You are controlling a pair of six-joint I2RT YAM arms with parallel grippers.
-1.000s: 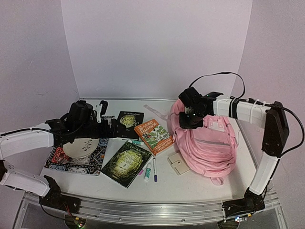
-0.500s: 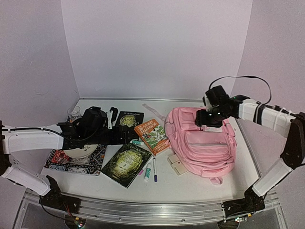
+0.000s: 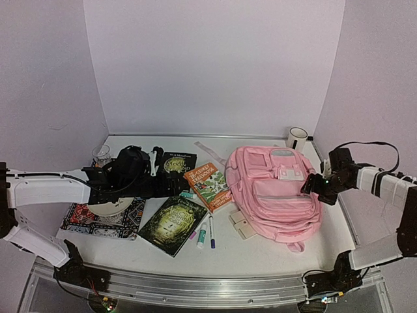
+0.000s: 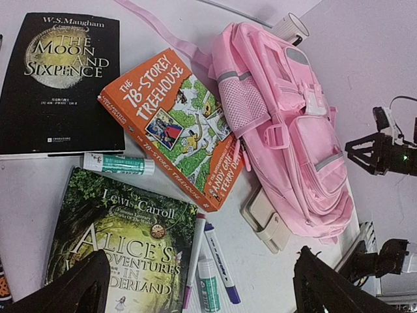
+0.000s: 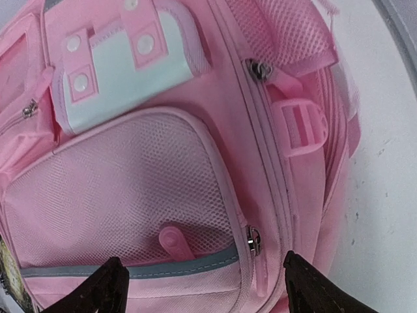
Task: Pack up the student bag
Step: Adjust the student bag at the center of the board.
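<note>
The student bag [image 3: 277, 195], a big pink backpack, lies flat on its back at the table's right, with its front pockets facing up. My right gripper [image 3: 315, 189] hovers at the bag's right edge, open and holding nothing. In the right wrist view its fingers straddle a mesh pocket and a zipper pull [image 5: 253, 240] of the bag [image 5: 163, 176], with the gripper [image 5: 202, 287] low in the picture. My left gripper [image 3: 168, 186] is open above the books. In the left wrist view the gripper [image 4: 202, 287] frames two markers [image 4: 218, 261], and the bag [image 4: 287, 124] lies to the right.
Left of the bag lie an orange book [image 3: 210, 186], a black book [image 3: 177, 163], a green Alice book [image 3: 172, 223], markers [image 3: 207, 231], a glue stick [image 4: 117, 164] and a beige case [image 3: 244, 225]. A mug [image 3: 297, 138] stands behind the bag. A plate [image 3: 111, 205] sits on a patterned cloth [image 3: 98, 222].
My right gripper has let go of the bag's top, opened and pulled back to the bag's right side. The bag now lies flat. My left arm has shifted slightly right.
</note>
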